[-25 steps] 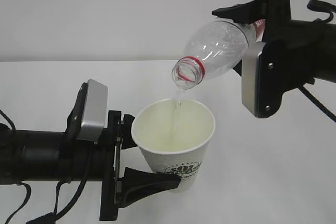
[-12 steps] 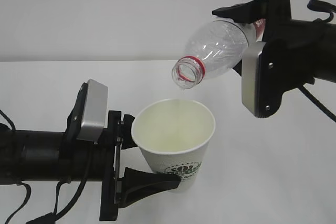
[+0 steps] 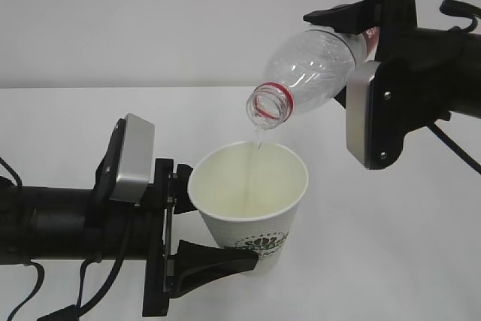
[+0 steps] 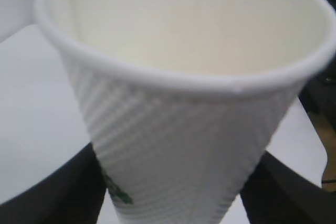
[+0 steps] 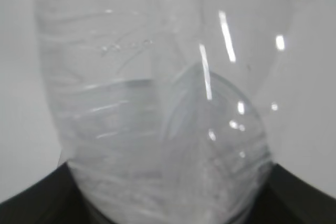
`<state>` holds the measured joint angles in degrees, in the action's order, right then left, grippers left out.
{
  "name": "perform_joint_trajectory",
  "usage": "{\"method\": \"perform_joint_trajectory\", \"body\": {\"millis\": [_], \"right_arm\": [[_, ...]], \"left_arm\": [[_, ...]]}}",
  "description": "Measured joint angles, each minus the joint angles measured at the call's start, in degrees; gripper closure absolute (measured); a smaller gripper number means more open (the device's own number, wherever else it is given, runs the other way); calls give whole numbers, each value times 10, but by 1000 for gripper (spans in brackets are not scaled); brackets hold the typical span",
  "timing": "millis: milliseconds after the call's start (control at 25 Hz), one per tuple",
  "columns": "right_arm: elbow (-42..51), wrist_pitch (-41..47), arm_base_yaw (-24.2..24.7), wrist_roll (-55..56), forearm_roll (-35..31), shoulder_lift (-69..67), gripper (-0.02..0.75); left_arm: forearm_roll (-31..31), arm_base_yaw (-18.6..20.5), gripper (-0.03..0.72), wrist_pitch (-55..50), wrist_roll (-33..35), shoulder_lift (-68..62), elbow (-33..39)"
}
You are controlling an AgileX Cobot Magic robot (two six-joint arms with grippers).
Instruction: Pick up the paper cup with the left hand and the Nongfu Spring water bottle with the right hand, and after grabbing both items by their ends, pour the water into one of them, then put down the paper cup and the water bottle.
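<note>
The white paper cup [image 3: 248,212] with its green logo stands upright, held at its lower part by my left gripper [image 3: 214,223], which is shut on it. In the left wrist view the cup [image 4: 184,124] fills the frame between the two black fingers [image 4: 63,192]. Up and to the right, my right gripper [image 3: 359,46] is shut on the clear Nongfu Spring water bottle [image 3: 312,69]. The bottle is tipped with its red-ringed mouth down over the cup. A thin stream of water [image 3: 258,139] falls into the cup. The right wrist view shows water inside the bottle [image 5: 157,103].
Below the cup lies the white table [image 3: 398,253], with a plain pale wall behind it. A black cable [image 3: 451,148] hangs under the right arm, and more cables trail under the left arm at the bottom left.
The stream ran a second ago, shrank to a drip half a second ago, and now runs again. Neither arm has visibly moved.
</note>
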<state>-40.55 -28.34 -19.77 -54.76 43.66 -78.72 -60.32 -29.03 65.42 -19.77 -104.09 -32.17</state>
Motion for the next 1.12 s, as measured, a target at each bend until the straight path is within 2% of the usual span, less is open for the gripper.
{"method": "perform_joint_trajectory", "body": {"millis": [1120], "right_arm": [[0, -1, 0, -12, -3, 0, 234]], "left_arm": [[0, 0, 145, 0, 0, 0, 0]]}}
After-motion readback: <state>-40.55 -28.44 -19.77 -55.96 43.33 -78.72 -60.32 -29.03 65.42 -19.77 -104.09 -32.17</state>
